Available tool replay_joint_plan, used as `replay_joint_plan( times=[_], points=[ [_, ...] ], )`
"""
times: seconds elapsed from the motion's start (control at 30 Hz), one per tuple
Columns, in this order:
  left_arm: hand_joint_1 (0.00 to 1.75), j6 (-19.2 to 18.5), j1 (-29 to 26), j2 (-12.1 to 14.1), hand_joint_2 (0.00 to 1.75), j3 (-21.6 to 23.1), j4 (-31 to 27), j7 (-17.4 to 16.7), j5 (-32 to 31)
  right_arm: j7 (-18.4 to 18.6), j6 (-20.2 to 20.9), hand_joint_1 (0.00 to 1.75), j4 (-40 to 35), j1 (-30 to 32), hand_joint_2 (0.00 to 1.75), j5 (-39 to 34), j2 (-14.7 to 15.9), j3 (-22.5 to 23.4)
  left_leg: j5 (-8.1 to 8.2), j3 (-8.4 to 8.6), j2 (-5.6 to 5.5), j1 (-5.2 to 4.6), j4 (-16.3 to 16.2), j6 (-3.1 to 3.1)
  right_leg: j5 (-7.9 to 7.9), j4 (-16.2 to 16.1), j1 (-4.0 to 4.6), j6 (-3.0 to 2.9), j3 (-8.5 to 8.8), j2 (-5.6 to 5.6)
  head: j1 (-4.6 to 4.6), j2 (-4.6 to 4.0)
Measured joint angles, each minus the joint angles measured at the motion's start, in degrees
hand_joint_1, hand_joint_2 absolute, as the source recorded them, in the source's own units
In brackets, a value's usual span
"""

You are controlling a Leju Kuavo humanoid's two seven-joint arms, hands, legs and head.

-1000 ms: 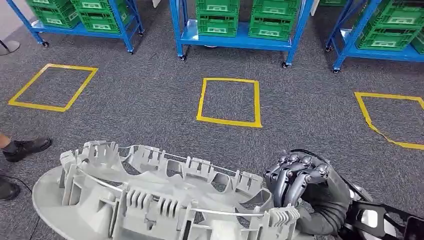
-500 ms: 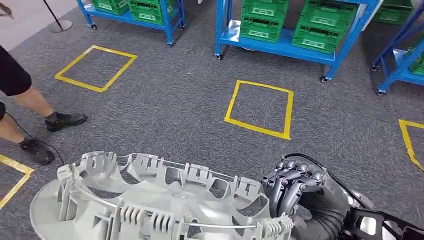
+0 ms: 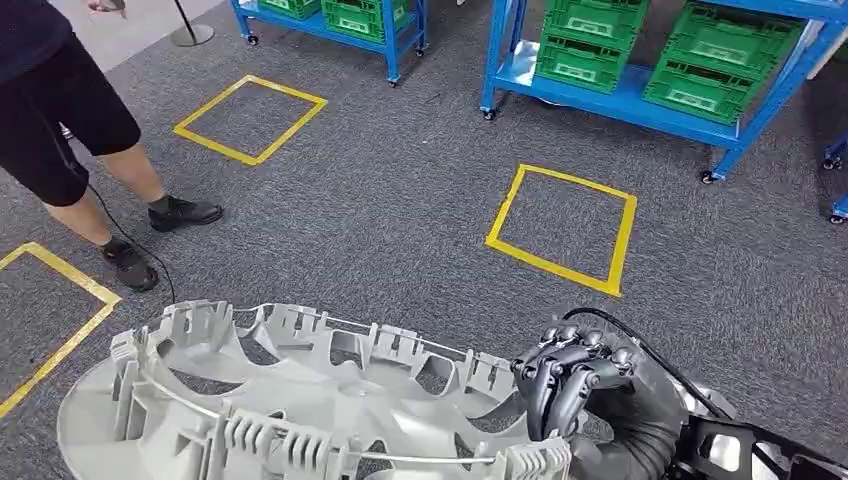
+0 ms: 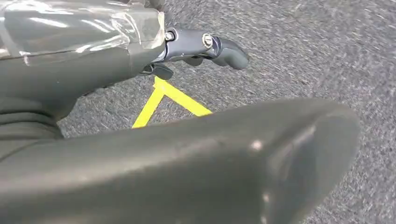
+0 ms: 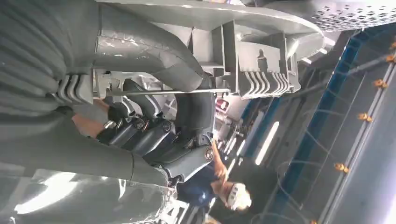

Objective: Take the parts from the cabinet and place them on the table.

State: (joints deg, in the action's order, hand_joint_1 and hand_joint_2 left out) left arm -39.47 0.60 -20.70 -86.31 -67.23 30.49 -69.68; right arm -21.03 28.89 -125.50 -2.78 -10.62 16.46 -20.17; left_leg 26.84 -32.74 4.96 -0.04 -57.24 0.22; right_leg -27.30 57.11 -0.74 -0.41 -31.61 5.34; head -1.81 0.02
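A: Nearest first?
B: Big grey plastic part (image 3: 300,410), ribbed and slotted, lying flat and wide across the bottom of the head view. Right robot hand (image 3: 575,375) at its right end, dark fingers (image 3: 560,385) curled over the rim, so it grips the part. Right wrist view agrees: fingers wrapped round the part's edge (image 5: 252,65), thin metal rod running along it.

A: Left robot hand?
B: Left robot hand (image 4: 201,46) shows in the left wrist view, one dark finger stuck out over the carpet. A broad grey surface (image 4: 187,163) sits just under it; touching or not, can't tell. So hold or no hold, can't tell.

A: Around it?
B: Grey carpet floor (image 3: 380,230). Yellow tape corner (image 3: 60,300) at left, near the part's left end. A person (image 3: 70,120) in dark shorts and black shoes stands at left just beyond the part, a thin black cable by the feet.

A: Farther out?
B: Yellow tape square (image 3: 562,230) mid-floor, another tape square (image 3: 250,118) farther left. At the back, blue wheeled racks (image 3: 640,100) carrying green crates (image 3: 585,50).

A: Anything blocking?
B: The part hides the floor directly below the camera.
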Motion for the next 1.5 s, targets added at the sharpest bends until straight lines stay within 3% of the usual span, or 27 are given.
replay_joint_plan(
  times=[0.13,0.17,0.2,0.23,0.3,0.33,0.4,0.47,0.5,0.53,0.63,0.67,0.73,0.8,0.87,0.9,0.97,1.0,1.03,1.17,1.23,1.27,1.33,1.37,1.43,1.47,1.5],
  points=[
    [0.0,0.0,0.1,0.0,0.0,0.0,0.1,0.0,0.0,0.0,0.0,1.75,-0.1,-0.1,1.75,0.0,-0.1,-0.1,-0.39,-0.73,-2.7,-0.5,0.0,0.99,-0.06,-0.3,0.29,1.13,0.19,2.14,0.07,0.0],
    [0.0,-0.1,0.1,0.0,0.0,0.0,0.1,0.1,0.0,0.1,0.0,1.75,-0.2,-0.1,1.75,0.0,-0.1,0.0,-1.25,0.44,-3.63,0.34,1.1,1.62,-0.48,0.0,0.11,1.58,-0.13,1.23,0.07,0.0],
    [0.0,-0.2,0.1,-0.1,0.0,0.0,0.2,0.2,0.0,0.2,0.0,1.75,-0.2,-0.1,1.75,0.1,-0.1,-0.1,-1.4,0.52,-4.28,0.23,1.4,1.78,-1.52,1.6,-0.1,1.38,-0.56,-1.83,0.48,0.0],
    [0.0,-0.3,0.3,0.0,0.0,0.0,0.3,0.2,-0.1,0.2,0.0,1.75,-0.2,-0.1,1.75,0.0,0.0,-0.1,-1.69,0.37,-4.75,0.23,1.3,2.18,-3.46,5.5,-0.13,0.89,-2.33,-3.81,0.54,0.0],
    [0.0,-0.5,0.5,-0.2,0.0,0.0,0.8,0.2,-0.2,0.2,0.0,1.75,-0.2,0.0,1.75,0.0,0.0,-0.1,-1.77,0.18,-6.45,0.11,1.3,2.28,-6.95,15.2,-0.14,0.5,-7.1,-4.99,0.81,0.0],
    [0.0,-0.5,0.5,-0.2,0.0,0.0,1.1,0.2,-0.3,0.2,0.0,1.75,-0.2,0.0,1.75,0.1,0.0,-0.1,-1.77,0.14,-7.33,0.06,1.2,2.29,-7.54,18.1,-0.13,0.79,-8.65,-5.09,0.79,0.0],
    [0.0,-0.6,0.5,-0.2,0.0,0.0,1.6,0.2,-0.5,0.2,0.0,1.75,0.0,0.0,1.75,0.1,0.0,-0.1,-1.75,0.14,-9.1,0.08,1.0,2.25,-5.33,14.9,-0.21,1.87,-7.45,-5.12,0.81,0.0],
    [0.0,-0.6,0.5,-0.2,0.0,0.0,2.0,0.2,-0.6,0.2,0.0,1.75,0.0,-0.1,1.75,0.0,0.1,-0.1,-1.56,0.14,-10.99,0.22,0.5,1.96,-0.62,3.4,-0.65,3.05,-2.2,-6.43,0.85,0.0],
    [0.0,-0.7,0.5,-0.2,0.0,0.0,2.1,0.2,-0.6,0.2,0.0,1.75,0.0,-0.2,1.75,0.0,0.1,-0.1,-1.37,-0.12,-11.6,0.27,0.1,1.65,0.04,0.8,-0.9,2.67,-1.0,-8.91,0.9,0.0],
    [0.0,-0.7,0.5,-0.2,0.0,0.0,2.2,0.2,-0.6,0.2,0.1,1.75,0.1,-0.2,1.75,0.0,0.1,-0.1,-1.22,-0.5,-12.28,-0.15,-0.3,1.26,0.22,0.4,-0.52,1.99,-0.81,-9.23,0.96,0.0],
    [0.0,-0.7,0.3,-0.2,0.0,0.0,2.4,0.2,-0.6,0.1,0.1,1.75,0.1,-0.4,1.75,-0.1,0.1,-0.2,-1.52,-1.29,-13.53,0.17,-0.2,0.62,0.28,0.9,-0.15,0.9,-1.04,-7.63,0.88,0.0],
    [0.0,-0.7,0.2,-0.2,0.0,0.0,2.4,0.2,-0.7,0.2,0.2,1.75,0.1,-0.6,1.75,-0.1,0.1,-0.2,-1.21,-1.75,-13.01,0.29,-0.7,0.36,0.47,0.6,-0.81,0.44,-0.94,-6.89,0.92,0.0],
    [0.0,-1.0,0.3,-0.2,0.0,0.0,2.4,0.3,-0.8,0.3,0.2,1.75,0.2,-0.9,1.75,-0.4,0.1,-0.4,1.65,-3.91,-6.94,-0.02,-5.2,-0.37,0.23,0.6,-0.5,-0.3,-0.7,-5.7,0.3,0.0],
    [0.0,-1.3,0.5,-0.1,0.0,0.0,2.4,0.5,-0.8,0.4,0.2,1.75,0.2,-1.0,1.75,-0.9,0.1,-0.5,6.14,-8.93,-5.34,0.38,-15.1,-0.74,0.08,0.6,-0.25,-0.53,-0.72,-4.18,0.28,0.0],
    [0.0,-1.4,0.4,-0.1,0.0,0.0,2.6,0.6,-1.1,0.4,0.2,1.75,0.4,-1.0,1.75,-0.9,0.2,-0.7,6.69,-11.34,-5.26,0.62,-19.4,-0.83,-0.04,0.6,-0.14,-0.62,-0.72,-2.66,0.26,0.0],
    [0.0,-1.4,0.4,-0.1,0.0,0.0,2.6,0.7,-1.0,0.4,0.1,1.75,0.6,-1.0,1.75,-0.9,0.2,-0.8,5.02,-10.3,-5.12,0.64,-17.1,-0.73,-0.1,0.6,-0.07,-0.65,-0.69,-1.88,0.28,0.0],
    [0.0,-1.4,0.4,-0.1,0.0,0.0,2.6,1.1,-1.3,0.3,0.0,1.75,0.7,-1.0,1.75,-0.9,0.3,-0.9,0.79,-5.31,-4.08,0.49,-7.8,-0.24,-0.28,0.6,0.09,-0.52,-0.47,-0.7,0.24,0.0],
    [0.0,-1.4,0.4,0.0,0.0,0.0,2.6,1.2,-1.5,0.3,0.0,1.75,0.7,-1.1,1.75,-0.8,0.4,-1.0,-0.87,-1.87,-1.36,-0.03,-2.2,0.55,-0.43,0.6,0.26,-0.38,-0.21,-0.04,0.28,0.0],
    [0.0,-1.3,0.6,0.0,0.0,0.0,2.7,1.3,-1.8,0.3,0.0,1.75,0.7,-1.0,1.75,-0.7,0.4,-1.0,-0.46,-1.28,-0.28,-0.36,-0.9,0.6,-0.71,0.7,0.83,0.03,-0.15,0.53,0.39,0.0],
    [0.0,-1.1,0.5,0.0,0.0,0.0,2.7,1.4,-2.1,0.3,0.0,1.75,0.8,-1.2,1.75,-0.5,0.6,-1.3,-1.13,-1.24,-3.15,-0.6,0.1,1.7,-0.77,-0.1,0.7,1.06,0.55,2.67,0.35,0.0],
    [0.0,-1.0,0.5,0.0,0.0,0.0,2.9,1.4,-2.2,0.3,0.0,1.75,0.9,-1.4,1.75,-0.5,1.0,-1.4,-2.1,0.09,-4.41,0.18,1.4,2.3,-2.78,3.5,0.31,0.78,-0.93,-2.52,0.7,0.0],
    [0.0,-0.8,0.7,-0.1,0.0,0.0,3.0,1.3,-2.2,0.3,0.0,1.75,1.0,-1.3,1.75,-0.5,1.2,-1.5,-2.08,0.01,-5.23,0.2,1.5,2.3,-4.69,7.8,0.26,0.49,-2.98,-4.24,0.94,0.0],
    [0.0,-0.7,0.7,-0.2,0.0,0.0,3.4,0.9,-2.1,0.5,0.0,1.75,1.3,-1.3,1.75,-0.6,1.4,-1.7,-2.05,-0.12,-7.08,0.05,1.4,2.32,-8.01,16.8,0.26,0.36,-7.6,-4.97,1.01,0.0],
    [0.0,-0.7,0.6,-0.2,0.0,0.0,3.6,0.8,-2.0,0.6,0.0,1.75,1.4,-1.3,1.75,-0.6,1.5,-1.9,-2.05,-0.16,-7.86,0.04,1.3,2.31,-8.0,18.0,0.26,0.68,-8.41,-5.04,1.03,0.0],
    [0.0,-0.7,0.5,-0.2,0.0,0.0,3.8,0.8,-2.0,0.8,0.0,1.75,1.7,-1.4,1.75,-0.6,1.7,-2.2,-1.95,-0.12,-9.68,0.09,1.0,2.17,-5.1,13.0,0.17,1.85,-6.31,-5.17,1.03,0.0],
    [0.0,-0.6,0.5,-0.2,0.0,0.0,3.9,0.8,-2.0,0.8,0.0,1.75,1.7,-1.4,1.75,-0.6,1.8,-2.3,-1.79,-0.09,-10.86,0.18,0.7,1.94,-2.04,6.0,-0.1,2.63,-3.13,-5.86,1.05,0.0],
    [0.0,-0.6,0.5,-0.2,0.0,0.0,4.0,0.8,-2.0,0.8,0.0,1.75,1.7,-1.5,1.75,-0.6,1.9,-2.4,-1.58,-0.13,-11.76,0.25,0.3,1.64,-0.03,0.3,-0.52,2.83,-0.61,-7.7,1.05,0.0]
  ],
)
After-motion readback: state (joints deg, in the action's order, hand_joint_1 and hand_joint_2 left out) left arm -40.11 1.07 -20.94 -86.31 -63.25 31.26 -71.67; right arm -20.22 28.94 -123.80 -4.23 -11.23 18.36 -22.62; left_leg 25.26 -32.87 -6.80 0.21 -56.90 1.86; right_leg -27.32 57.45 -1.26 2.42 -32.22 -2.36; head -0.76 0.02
